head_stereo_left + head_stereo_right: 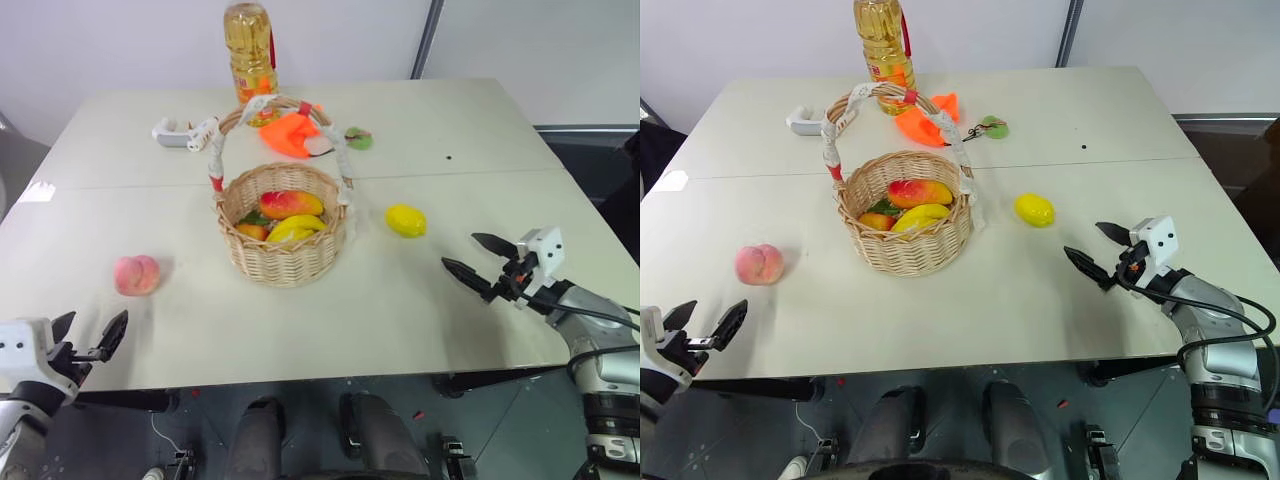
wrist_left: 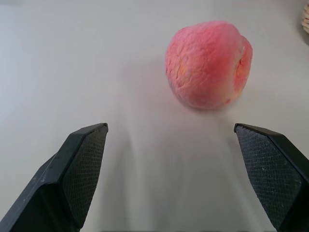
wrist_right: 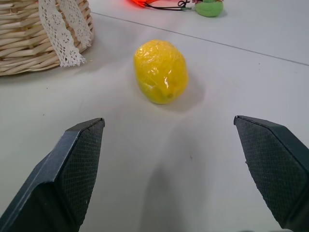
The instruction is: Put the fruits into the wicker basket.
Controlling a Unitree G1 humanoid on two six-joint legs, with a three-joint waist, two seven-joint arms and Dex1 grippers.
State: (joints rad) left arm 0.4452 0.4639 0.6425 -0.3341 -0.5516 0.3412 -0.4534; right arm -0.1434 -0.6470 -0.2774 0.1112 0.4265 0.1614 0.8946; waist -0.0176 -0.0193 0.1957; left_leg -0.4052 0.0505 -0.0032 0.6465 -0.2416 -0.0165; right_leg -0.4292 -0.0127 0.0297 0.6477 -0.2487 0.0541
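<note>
A round pink-red peach (image 1: 136,275) lies on the white table's left side, left of the wicker basket (image 1: 283,262). A yellow lemon (image 1: 405,220) lies to the basket's right. The basket stands mid-table with its cloth-wrapped handle arched overhead; a red-yellow mango (image 1: 290,204) and a banana (image 1: 296,228) lie inside. My left gripper (image 1: 92,337) hangs open at the table's near left edge, short of the peach (image 2: 207,65). My right gripper (image 1: 478,257) stands open over the near right of the table, pointing at the lemon (image 3: 161,71) and apart from it.
At the back of the table (image 1: 400,300) stand a bottle of yellow oil (image 1: 250,48), an orange cloth-like item (image 1: 290,133), a white object (image 1: 184,132) and a small green toy (image 1: 359,138). The table's near edge runs behind both grippers.
</note>
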